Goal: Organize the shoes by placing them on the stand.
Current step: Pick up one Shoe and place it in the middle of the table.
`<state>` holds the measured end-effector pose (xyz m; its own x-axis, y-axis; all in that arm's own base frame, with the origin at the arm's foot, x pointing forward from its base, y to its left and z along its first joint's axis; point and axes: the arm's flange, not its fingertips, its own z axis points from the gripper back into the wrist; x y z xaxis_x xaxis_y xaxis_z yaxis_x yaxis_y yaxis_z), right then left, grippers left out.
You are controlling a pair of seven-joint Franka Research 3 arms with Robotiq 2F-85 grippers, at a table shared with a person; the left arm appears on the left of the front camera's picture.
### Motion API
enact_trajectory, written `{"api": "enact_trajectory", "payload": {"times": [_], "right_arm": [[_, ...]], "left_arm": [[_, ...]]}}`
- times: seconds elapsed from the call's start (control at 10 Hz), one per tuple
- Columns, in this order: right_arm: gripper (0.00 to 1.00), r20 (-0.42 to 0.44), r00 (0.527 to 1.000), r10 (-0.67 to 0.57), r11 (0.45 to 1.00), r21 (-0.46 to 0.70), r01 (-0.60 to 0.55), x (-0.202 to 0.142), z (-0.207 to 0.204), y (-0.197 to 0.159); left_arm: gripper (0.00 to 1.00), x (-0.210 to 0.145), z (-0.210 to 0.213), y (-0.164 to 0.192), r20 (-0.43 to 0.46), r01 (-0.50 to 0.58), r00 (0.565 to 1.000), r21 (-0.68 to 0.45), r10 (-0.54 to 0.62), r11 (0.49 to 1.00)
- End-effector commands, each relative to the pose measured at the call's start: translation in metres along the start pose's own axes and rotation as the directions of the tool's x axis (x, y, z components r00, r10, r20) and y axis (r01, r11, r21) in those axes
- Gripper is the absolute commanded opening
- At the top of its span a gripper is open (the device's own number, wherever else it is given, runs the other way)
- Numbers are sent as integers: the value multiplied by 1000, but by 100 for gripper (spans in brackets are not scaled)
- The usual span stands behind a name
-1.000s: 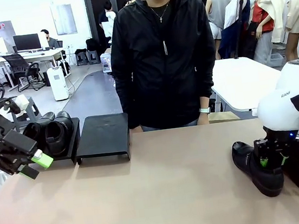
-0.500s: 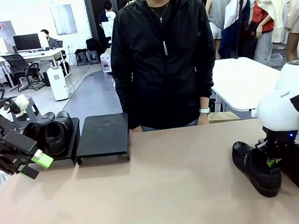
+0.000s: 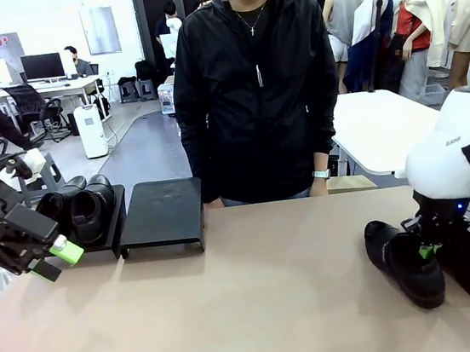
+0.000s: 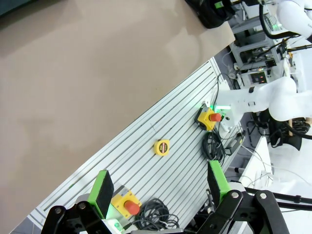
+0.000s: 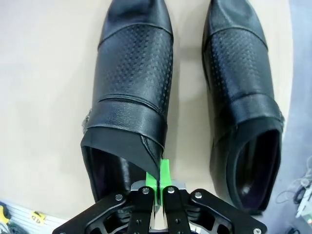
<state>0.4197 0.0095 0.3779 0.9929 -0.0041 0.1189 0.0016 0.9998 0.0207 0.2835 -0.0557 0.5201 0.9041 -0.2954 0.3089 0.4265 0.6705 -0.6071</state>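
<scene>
Tan worktop (image 3: 259,302) carries two stands at far left: the full stand (image 3: 115,229) holds a pair of shoes (image 3: 84,207), and the bare stand (image 3: 164,210) waits. Near right, the right gripper (image 5: 158,184) is clamped on one shoe (image 5: 131,97) at its opening rim, with its mate (image 5: 243,97) just beside. The left gripper (image 4: 161,187) hangs open. The pick-up is in hand; next probably comes a level lift and carry to the bare stand.

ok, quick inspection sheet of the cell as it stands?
surface: tan table, no damage seen.
job's things: one pair on the left stand; right stand unfilled; held shoe and loose shoe on the table at the right.
clutter: tape measure and e-stop boxes on the slotted rail.
grippers: left gripper open, in the air by the table's near-left edge; right gripper shut on the held shoe's collar.
cables: coils at the rail's edge.
surroundings: person at the far side; desks behind.
</scene>
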Motion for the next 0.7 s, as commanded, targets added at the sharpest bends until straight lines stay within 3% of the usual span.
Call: {"api": "enact_trajectory", "payload": {"times": [0.0,0.2,0.5,0.6], "right_arm": [[0,5,995,-104,992,71,104,-30,62,9],[0,80,987,-140,984,121,129,-75,111,21],[0,198,975,-98,990,119,75,-144,129,17],[0,105,988,-112,989,111,100,-80,143,23]], "left_arm": [[100,1,1,1,5,21,1000,-25,-21,999],[100,1,1,1,5,21,1000,-25,-21,999],[100,1,1,1,5,21,1000,-25,-21,999],[100,1,1,1,5,21,1000,-25,-21,999]]}}
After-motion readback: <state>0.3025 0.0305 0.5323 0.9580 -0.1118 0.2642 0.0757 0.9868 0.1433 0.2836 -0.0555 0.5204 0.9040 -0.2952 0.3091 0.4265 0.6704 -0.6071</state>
